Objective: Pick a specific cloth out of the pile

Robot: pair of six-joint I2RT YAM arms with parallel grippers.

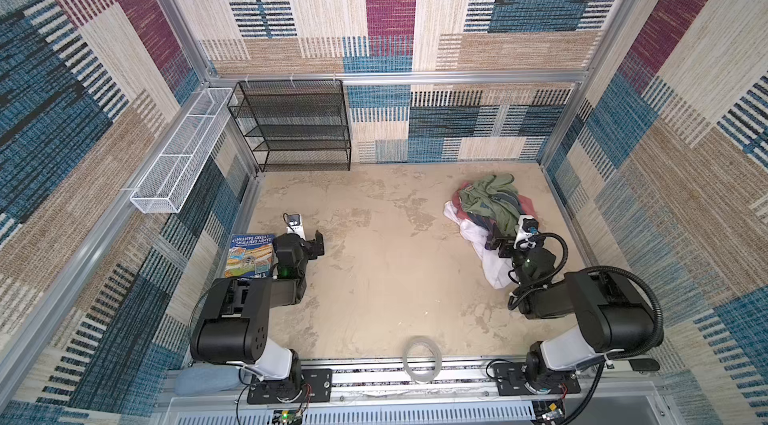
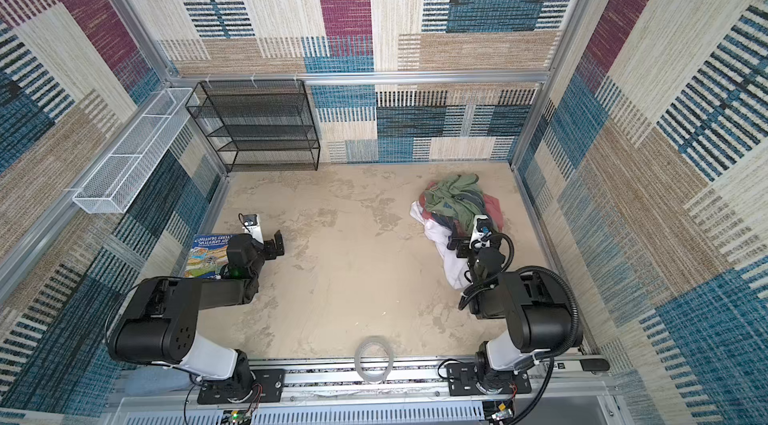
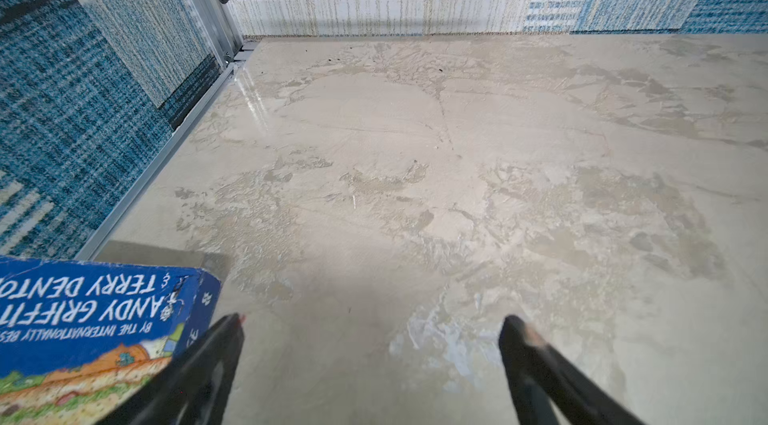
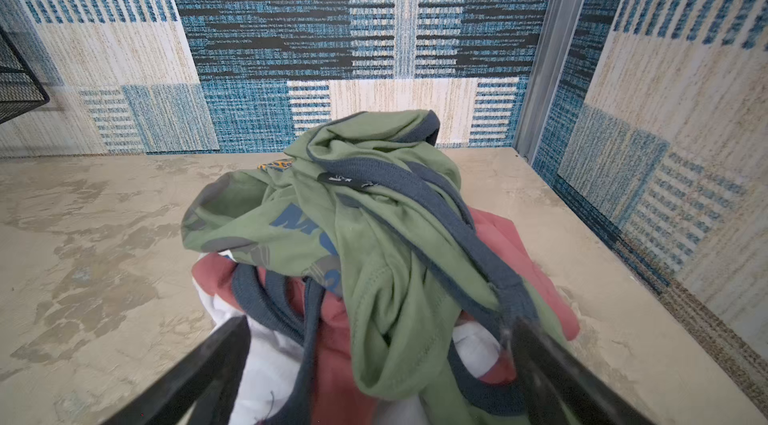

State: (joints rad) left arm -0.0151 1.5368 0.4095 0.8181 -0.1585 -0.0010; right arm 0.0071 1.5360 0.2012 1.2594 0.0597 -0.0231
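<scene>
My right hand [image 4: 382, 323], spread and empty, hovers at pile's [image 1: 490, 198] six o'clock | white cloth [image 1: 471, 234] exposed there, so easiest to pinch | left hand [image 3: 374, 319] spread, idle.

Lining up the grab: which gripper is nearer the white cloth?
Right. The right gripper hangs open over the white cloth at the pile's near edge; the left gripper sits open far across the table, beside the book.
</scene>
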